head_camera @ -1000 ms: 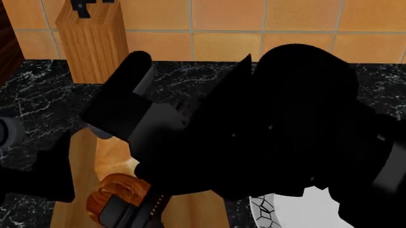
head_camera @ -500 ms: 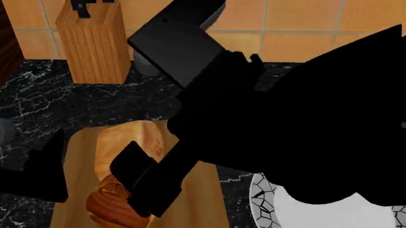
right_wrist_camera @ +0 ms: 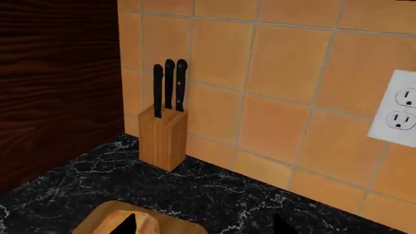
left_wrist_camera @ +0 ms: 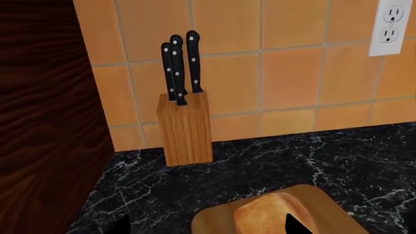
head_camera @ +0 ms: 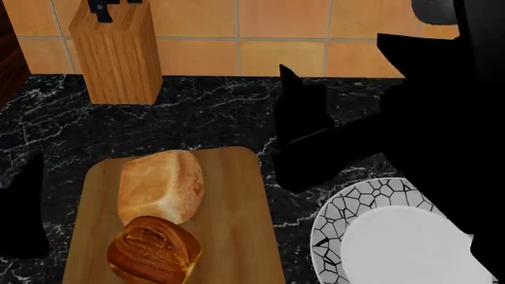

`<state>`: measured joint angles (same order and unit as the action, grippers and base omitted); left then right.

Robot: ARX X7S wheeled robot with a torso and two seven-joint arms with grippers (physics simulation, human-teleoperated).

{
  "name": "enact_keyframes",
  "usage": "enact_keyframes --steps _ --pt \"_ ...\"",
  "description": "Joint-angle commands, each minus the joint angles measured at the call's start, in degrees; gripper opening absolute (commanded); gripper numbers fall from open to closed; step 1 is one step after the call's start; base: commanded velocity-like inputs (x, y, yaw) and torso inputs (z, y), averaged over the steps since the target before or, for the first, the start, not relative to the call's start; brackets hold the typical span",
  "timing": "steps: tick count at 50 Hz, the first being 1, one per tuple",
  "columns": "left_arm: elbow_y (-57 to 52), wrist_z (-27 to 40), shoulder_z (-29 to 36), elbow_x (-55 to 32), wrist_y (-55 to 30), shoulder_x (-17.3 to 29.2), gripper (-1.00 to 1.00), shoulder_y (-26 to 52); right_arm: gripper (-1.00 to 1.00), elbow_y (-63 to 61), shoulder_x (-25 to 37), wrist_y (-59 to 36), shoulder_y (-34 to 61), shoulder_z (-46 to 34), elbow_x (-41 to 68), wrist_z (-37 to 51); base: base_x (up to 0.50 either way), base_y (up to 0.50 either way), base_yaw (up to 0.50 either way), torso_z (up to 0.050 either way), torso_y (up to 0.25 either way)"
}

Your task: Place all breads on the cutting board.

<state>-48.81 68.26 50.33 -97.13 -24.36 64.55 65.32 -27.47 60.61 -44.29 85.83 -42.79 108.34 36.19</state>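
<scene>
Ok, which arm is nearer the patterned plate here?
Right. The right arm overlaps the plate in the head view; the left arm is beyond the cutting board's other side.

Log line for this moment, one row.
loaf chunk: on cutting board | round roll: on board, touching loaf | right hand: empty | plate: empty

Right arm, a black silhouette, reaches in from the head view's right, its tool (head_camera: 304,127) lifted, empty, fingertips (right_wrist_camera: 123,225) spread apart; left tool (left_wrist_camera: 204,226) likewise parted and empty, its arm at the opposite edge.
</scene>
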Motion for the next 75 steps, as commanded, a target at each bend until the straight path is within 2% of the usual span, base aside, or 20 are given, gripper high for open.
enact_keyframes --steps 1,18,21,23,26,29,32,37,51,62,75 --pt "-3.42 2.76 -1.68 -3.35 -0.71 1.98 1.0 3.01 1.0 -9.66 10.65 10.53 -7.43 4.93 -2.29 7.56 0.0 0.0 0.0 0.0 0.0" --pt "-10.48 7.27 -3.59 -5.36 2.75 4.62 1.0 2.39 1.0 -22.98 24.5 26.94 -17.08 7.36 -5.55 11.98 0.0 0.0 0.0 0.0 0.0" --pt "-11.17 8.06 -5.36 -5.75 1.07 4.19 1.0 1.15 1.0 -25.63 26.97 30.01 -18.65 6.72 -6.75 13.01 0.0 0.0 0.0 0.0 0.0" --pt "-11.18 9.09 -10.24 -6.74 -2.51 2.25 1.0 -2.21 1.0 -26.86 27.73 31.67 -19.78 5.94 -7.79 13.63 0.0 0.0 0.0 0.0 0.0" --pt "-11.18 11.33 -23.4 -10.8 -10.46 -2.12 1.0 -9.55 1.0 -27.48 28.67 34.67 -21.63 4.49 -9.59 13.98 0.0 0.0 0.0 0.0 0.0" --pt "-11.17 16.78 -39.21 -18.38 -22.91 -10.93 1.0 -15.41 1.0 -28.12 29.07 36.46 -23.35 2.98 -12.17 15.67 0.0 0.0 0.0 0.0 0.0" --pt "-11.13 21.2 -44.62 -22.87 -29.33 -16.35 1.0 -17.12 1.0 -29.14 29.09 36.78 -23.62 2.85 -12.22 16.36 0.0 0.0 0.0 0.0 0.0" --pt "-11.17 21.67 -41.83 -20.95 -30.38 -17.85 1.0 -16.46 1.0 -29.46 28.6 36.85 -24.17 2.53 -13.37 16.76 0.0 0.0 0.0 0.0 0.0" --pt "-11.18 21.71 -51.06 -23.49 -33.77 -19.3 1.0 -20.73 1.0 -30.85 29.36 41.26 -26.57 0.79 -17.18 20.91 0.0 0.0 0.0 0.0 0.0" --pt "-11.18 21.7 -49.44 -23.26 -33.46 -19.84 1.0 -19.6 1.0 -30.72 29.36 42.07 -27.18 0.63 -17.89 21.04 0.0 0.0 0.0 0.0 0.0" --pt "-11.19 21.72 -52.71 -24.72 -35.57 -21.37 1.0 -21.25 1.0 -31.07 29.37 43.69 -28.7 -0.39 -19.87 22.34 0.0 0.0 0.0 0.0 0.0"
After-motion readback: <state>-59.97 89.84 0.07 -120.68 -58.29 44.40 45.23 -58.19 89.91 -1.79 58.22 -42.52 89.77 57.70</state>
